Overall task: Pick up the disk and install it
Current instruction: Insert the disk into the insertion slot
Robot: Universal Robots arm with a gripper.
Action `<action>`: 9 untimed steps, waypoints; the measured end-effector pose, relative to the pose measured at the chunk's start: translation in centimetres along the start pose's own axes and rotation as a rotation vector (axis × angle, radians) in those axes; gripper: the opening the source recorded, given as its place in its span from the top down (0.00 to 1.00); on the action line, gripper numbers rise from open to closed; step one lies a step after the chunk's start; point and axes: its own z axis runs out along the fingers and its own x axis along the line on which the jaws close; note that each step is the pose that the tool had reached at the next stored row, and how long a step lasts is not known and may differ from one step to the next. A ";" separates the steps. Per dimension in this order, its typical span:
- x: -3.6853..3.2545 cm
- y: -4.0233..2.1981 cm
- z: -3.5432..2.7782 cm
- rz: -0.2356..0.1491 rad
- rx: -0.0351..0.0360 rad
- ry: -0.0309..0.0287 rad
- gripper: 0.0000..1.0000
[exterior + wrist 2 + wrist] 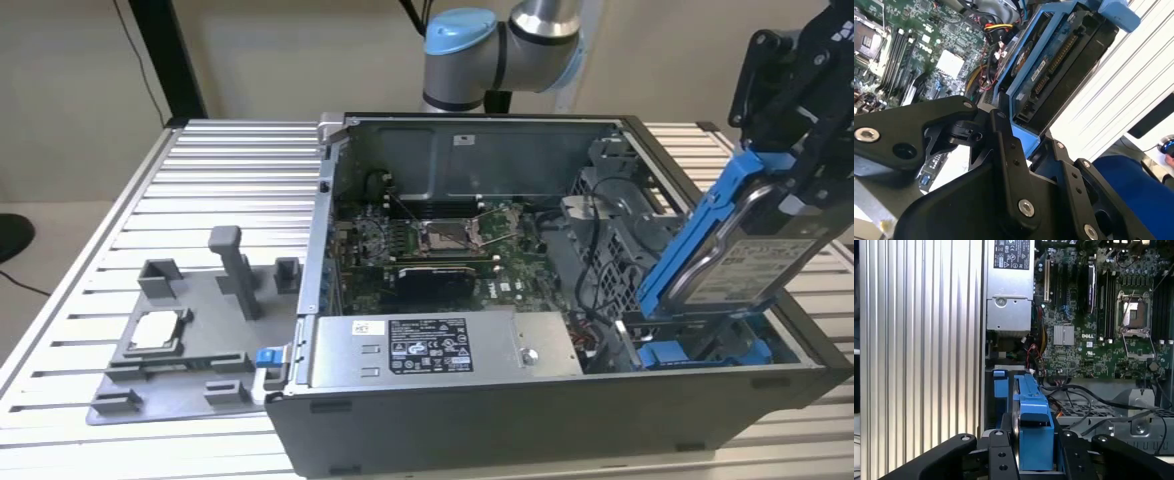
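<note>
The black gripper point(785, 185) was clamped on the flat silver metal disk point(763, 250), which had a white label and a blue plastic frame. The disk stood tilted, its lower end at the blue drive bay point(701, 352) of the open dark grey computer case point(467, 425), at the exterior view's right.

The gripper point(787, 185) hides the disk's point(761, 265) upper end.

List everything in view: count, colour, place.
disk: one, silver with blue frame, tilted, lower end in the case
computer case: one, dark grey, open, on the table
power supply: one, grey, along the case's near wall
motherboard: one, green, inside the case
fixture: one, grey, on the table, exterior view's left
chip: one, silver, on the fixture
table: one, silver, slatted, under everything
arm: one, grey and blue, behind the case
gripper: one, black, shut on the disk
</note>
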 end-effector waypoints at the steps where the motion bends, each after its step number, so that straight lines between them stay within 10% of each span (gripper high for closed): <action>1: 0.06 -0.03 0.10 0.000 0.0000 -0.0017 1.00; 9: 0.44 -0.21 0.77 0.000 0.0000 -0.0051 1.00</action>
